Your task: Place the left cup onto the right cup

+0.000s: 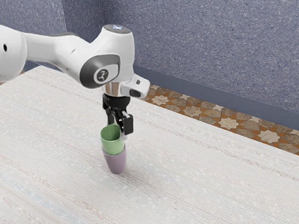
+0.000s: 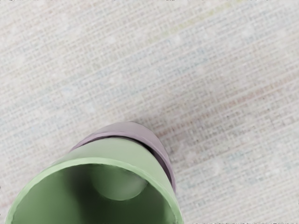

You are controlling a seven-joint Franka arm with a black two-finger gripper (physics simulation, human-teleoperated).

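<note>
The light green plastic cup (image 1: 110,139) sits directly beneath the black two-finger claw (image 1: 118,125), nested into the mouth of the mauve plastic cup (image 1: 115,162) under it, so that only its upper band and open rim stand out of the lower one. The claw is at the far side of the green cup's rim, its fingers apart. Both cups lean together (mouths tipped toward the arm's side, the stack not upright), and the mauve cup's base meets the pale woven-textured tabletop (image 1: 212,177) below the claw.

In the wrist view the green cup (image 2: 117,196) lies just under the hand, its hollow inside and round bottom on show, with the mauve cup (image 2: 140,135) wrapping its lower part and the tabletop (image 2: 210,70) beyond.
</note>
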